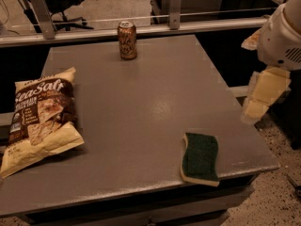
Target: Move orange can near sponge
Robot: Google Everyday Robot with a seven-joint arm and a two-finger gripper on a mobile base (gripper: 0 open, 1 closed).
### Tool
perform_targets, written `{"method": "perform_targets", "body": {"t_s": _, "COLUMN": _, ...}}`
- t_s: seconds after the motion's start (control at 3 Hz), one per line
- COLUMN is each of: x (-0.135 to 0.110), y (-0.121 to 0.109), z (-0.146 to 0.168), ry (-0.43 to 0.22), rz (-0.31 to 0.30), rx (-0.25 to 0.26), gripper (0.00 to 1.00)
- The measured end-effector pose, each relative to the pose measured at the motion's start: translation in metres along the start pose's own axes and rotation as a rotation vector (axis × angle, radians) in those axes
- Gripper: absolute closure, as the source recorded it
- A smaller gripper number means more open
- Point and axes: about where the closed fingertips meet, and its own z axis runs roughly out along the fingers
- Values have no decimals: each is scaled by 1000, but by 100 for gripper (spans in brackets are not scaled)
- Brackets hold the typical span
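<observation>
Orange can [127, 40]: upright near the far edge of the grey table [150, 93], silver top up, standing alone, nothing touching it.

Sponge [201, 158]: lying flat, green face up, at the near right corner of the table, well apart from the can.

Gripper [252, 111]: pale, hanging off the table's right side beside its edge, below a white arm housing [281, 36], holding nothing visible; it is fully open.

Chip bag [40, 119]: large, lying flat on the left side of the table.

Metal rail [197, 26]: running behind the table's far edge.
</observation>
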Motion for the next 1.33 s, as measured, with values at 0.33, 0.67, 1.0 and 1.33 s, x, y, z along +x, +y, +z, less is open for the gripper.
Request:
{"method": "perform_targets", "body": {"t_s": 0.33, "x": -29, "y": -31, "z": 44, "ry": -112, "rz": 14, "rx": 9, "gripper": 0}}
{"method": "perform_targets", "body": {"t_s": 0.67, "x": -67, "y": -74, "z": 84, "ry": -250, "rz": 50, "rx": 37, "gripper": 0}}
{"method": "perform_targets", "body": {"t_s": 1.0, "x": -114, "y": -125, "z": 118, "ry": -408, "rz": 91, "rx": 53, "gripper": 0}}
{"method": "perform_targets", "body": {"t_s": 1.33, "x": -161, "y": -172, "z": 145, "ry": -534, "rz": 120, "rx": 71, "gripper": 0}}
